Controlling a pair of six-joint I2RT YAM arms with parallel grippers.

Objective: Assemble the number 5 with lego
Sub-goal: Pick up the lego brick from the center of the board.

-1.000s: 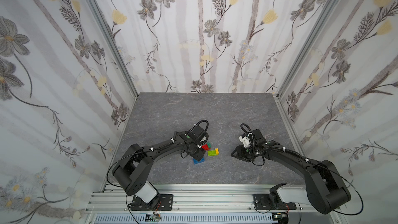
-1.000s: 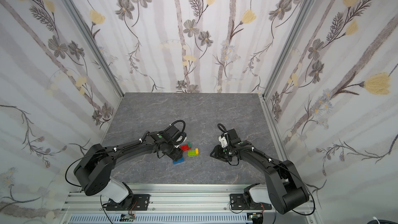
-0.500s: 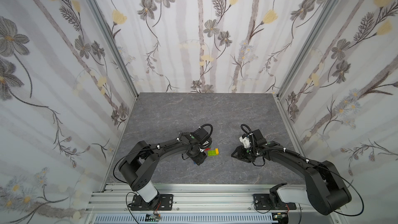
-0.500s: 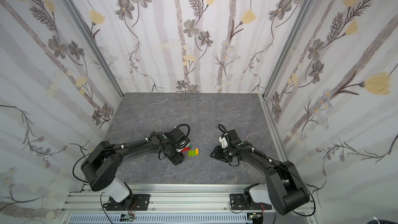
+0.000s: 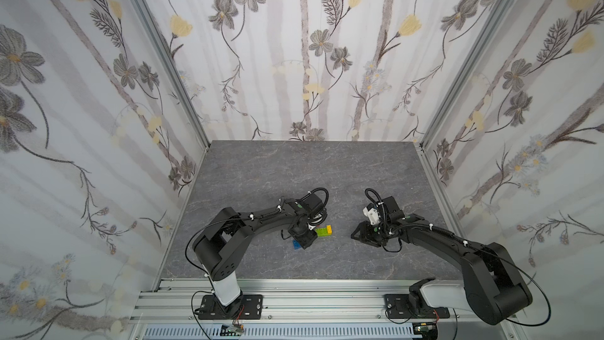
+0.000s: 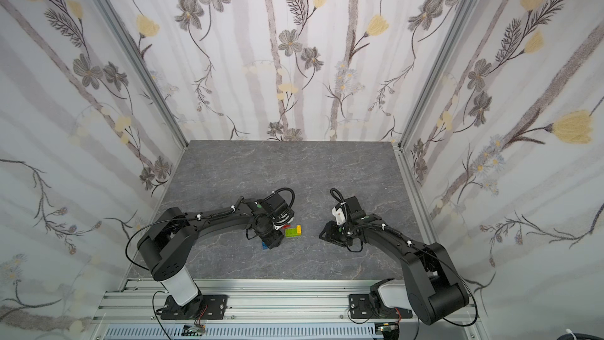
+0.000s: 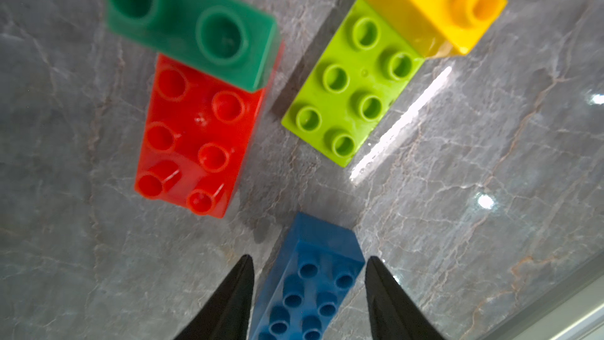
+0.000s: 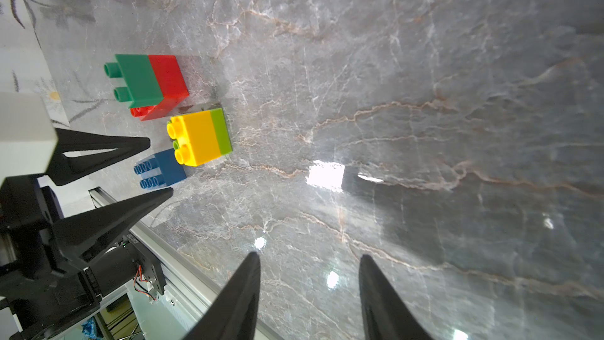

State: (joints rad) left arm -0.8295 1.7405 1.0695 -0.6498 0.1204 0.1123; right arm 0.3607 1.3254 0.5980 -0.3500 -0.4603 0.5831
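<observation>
No readable writing shows on any brick or on either arm. In the left wrist view the left gripper (image 7: 309, 292) has its black fingers (image 7: 228, 302) spread to either side of the long blue studded plastic brick (image 7: 310, 276); a sliver of gap shows along each side, and whether they touch it I cannot tell. That blue brick lies flat on the grey marble-patterned tabletop (image 7: 490, 158). Just beyond its far end sit the long red studded brick (image 7: 196, 135), with the short dark green brick (image 7: 192, 27) stacked on one end, and beside the red brick the long lime-green studded brick (image 7: 353, 83), capped by the short yellow brick (image 7: 438, 4). Well apart from the blue brick, the right gripper (image 8: 310, 289) hangs over bare tabletop, fingers (image 8: 238, 302) parted, holding nothing.
</observation>
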